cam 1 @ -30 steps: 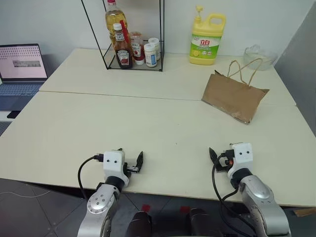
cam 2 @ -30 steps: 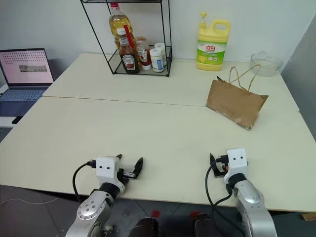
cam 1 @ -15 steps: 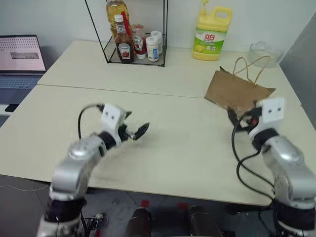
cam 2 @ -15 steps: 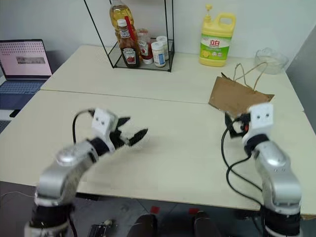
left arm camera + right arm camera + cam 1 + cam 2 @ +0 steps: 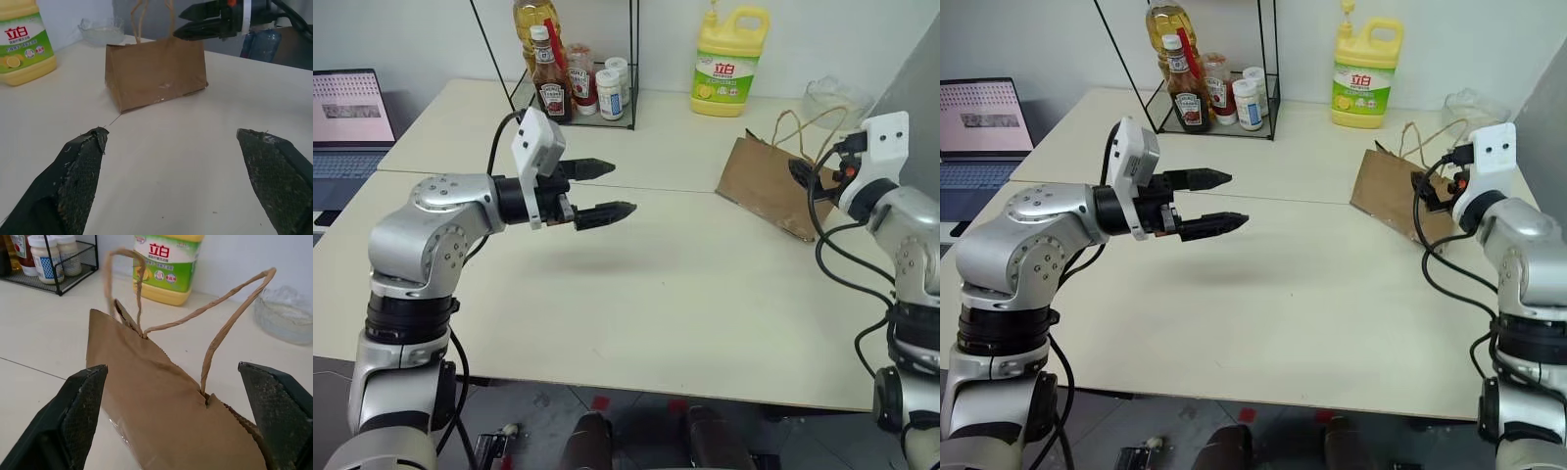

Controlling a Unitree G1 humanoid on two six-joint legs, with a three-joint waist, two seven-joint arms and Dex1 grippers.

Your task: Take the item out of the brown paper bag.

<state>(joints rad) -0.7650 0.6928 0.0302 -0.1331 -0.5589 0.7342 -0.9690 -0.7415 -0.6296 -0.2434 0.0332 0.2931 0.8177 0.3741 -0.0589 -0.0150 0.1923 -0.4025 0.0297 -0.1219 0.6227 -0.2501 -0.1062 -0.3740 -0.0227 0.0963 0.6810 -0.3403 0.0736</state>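
Two robot grippers raised over a table near a paper bag.
Right gripper (image 5: 171, 421) spread wide just before the bag (image 5: 166, 401); left gripper (image 5: 597, 188) spread, empty, well apart from it.

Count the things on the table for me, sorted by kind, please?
Bottles and jars in the wire rack: 5
Yellow jug: 1
Paper bag: 1
Clear bowl: 1
Total, counting the rack: 9
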